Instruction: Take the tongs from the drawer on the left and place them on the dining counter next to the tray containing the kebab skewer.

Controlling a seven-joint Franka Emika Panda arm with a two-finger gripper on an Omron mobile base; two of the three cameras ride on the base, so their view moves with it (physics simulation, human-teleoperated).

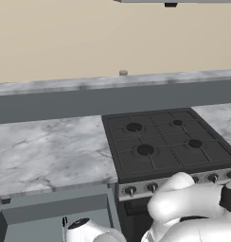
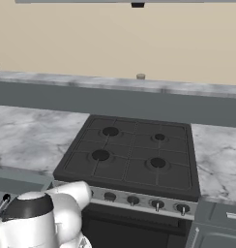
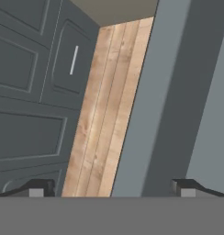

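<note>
Claw: your two-finger claw (image 3: 109, 188) is standing wide open — gripping nothing.
Drawer: the open grey-blue drawer (image 3: 178, 92) is lying just ahead.

I am in a kitchen. I see a black stove with four round burners (image 1: 164, 139) and silver knobs, set into a white-grey marble counter (image 1: 46, 151). Dark grey-blue cupboard doors (image 3: 36, 82) stand over a light wooden plank floor (image 3: 107, 114).

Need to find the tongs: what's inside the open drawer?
The drawer stands open: plain grey walls and floor, with a thin dark-tipped piece, possibly the tongs. The arm covers the rest. The hand is open.
</note>
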